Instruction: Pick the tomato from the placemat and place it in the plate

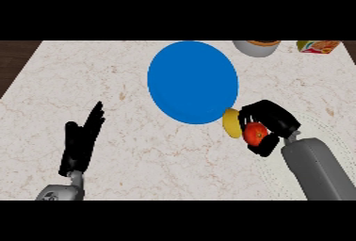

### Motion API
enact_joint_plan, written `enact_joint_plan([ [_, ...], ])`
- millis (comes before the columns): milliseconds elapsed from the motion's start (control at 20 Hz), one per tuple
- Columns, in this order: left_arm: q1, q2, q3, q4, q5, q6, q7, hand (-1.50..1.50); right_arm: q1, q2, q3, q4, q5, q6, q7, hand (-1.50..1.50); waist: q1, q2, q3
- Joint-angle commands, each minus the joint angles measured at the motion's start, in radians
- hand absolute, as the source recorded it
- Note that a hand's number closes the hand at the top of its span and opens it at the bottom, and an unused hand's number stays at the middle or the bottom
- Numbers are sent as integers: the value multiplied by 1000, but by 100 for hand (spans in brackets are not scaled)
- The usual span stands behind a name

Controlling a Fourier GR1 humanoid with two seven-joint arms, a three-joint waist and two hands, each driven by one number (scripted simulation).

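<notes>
Presently the tomato (256,133) sits in the right hand (272,123), lower right of centre in the frame. The fingers and thumb are curled round it, so that only part of its red skin shows between them. We record the hand as grasping the tomato. It is held just beside the lower right rim of the plate (192,82), not yet over it.

A yellow object (231,123) lies between the tomato and the plate's rim. It is touching or overlapping that rim, and we cannot tell what it is. The left hand (81,140) rests at the lower left with its fingers straight and up, holding nothing. A bowl (254,48) and a box (319,45) stand along the upper right edge, well apart from the work.

Handling, in our judgement:
- The tomato is light and round, with a smooth skin, so it is likely to slip if held by the fingertips alone.
- Its flesh is soft and will bruise or split if squeezed.
- The sound hold is around the widest part, with fingers on one side and thumb opposite — much as the hand now wraps it.
- Being round, it will roll, so it should be let go low, over the plate's middle.

The yellow object stands in the straight path to the plate — we advise passing above it.
</notes>
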Motion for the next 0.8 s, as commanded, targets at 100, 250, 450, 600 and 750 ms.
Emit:
enact_joint_plan([
  [100, -21, 3, 0, 39, -5, -9, -11, 0, -189, 294, 207, -75, 131, -120, 372, 150, 10, 5, 8],
  [250, -13, 1, 14, 56, 6, -10, -43, 0, -234, 299, 345, -115, 73, -214, 540, 150, 3, 6, 10],
  [450, 10, 0, 8, 19, 4, -7, -11, 0, -369, 302, 420, -168, -31, -311, 737, 150, -15, 3, 12],
  [600, 23, -25, -3, 18, -12, 21, -41, 0, -425, 303, 443, -185, 28, -478, 864, 150, -21, 1, 11],
  [750, -16, -19, 18, 47, -17, 32, -23, 0, -499, 303, 465, -176, 32, -538, 985, 150, -44, 4, 11],
])
